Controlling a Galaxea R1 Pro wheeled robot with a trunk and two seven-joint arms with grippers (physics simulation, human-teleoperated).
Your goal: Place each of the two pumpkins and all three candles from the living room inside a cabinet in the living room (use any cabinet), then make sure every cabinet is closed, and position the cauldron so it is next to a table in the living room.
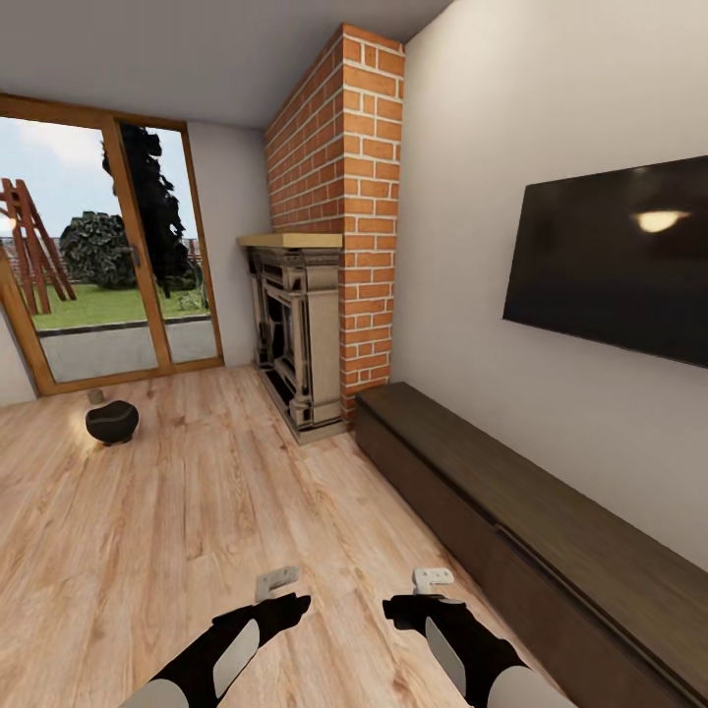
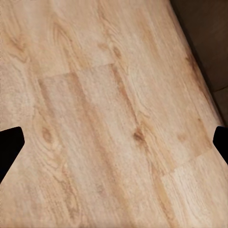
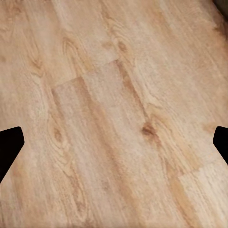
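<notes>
The black cauldron (image 1: 111, 421) sits on the wood floor at the far left, near the glass doors. Just behind it stands a small pale stub (image 1: 95, 395), seemingly one of the candles. The long low dark-brown cabinet (image 1: 511, 521) runs along the right wall under the TV, and its front panels look shut. Its dark edge also shows in the left wrist view (image 2: 209, 42). My left gripper (image 1: 277, 584) and right gripper (image 1: 433, 578) hover low over bare floor. Both are open and empty, with the fingertips (image 2: 9, 147) (image 3: 9, 147) wide apart. The pumpkins and the table are out of view.
An ornate grey fireplace (image 1: 295, 334) stands against a brick chimney (image 1: 344, 197) just beyond the cabinet's far end. A dark TV (image 1: 615, 261) hangs on the right wall. Wood-framed glass doors (image 1: 98, 256) close off the far left. Open wood floor (image 1: 177, 521) lies between me and the cauldron.
</notes>
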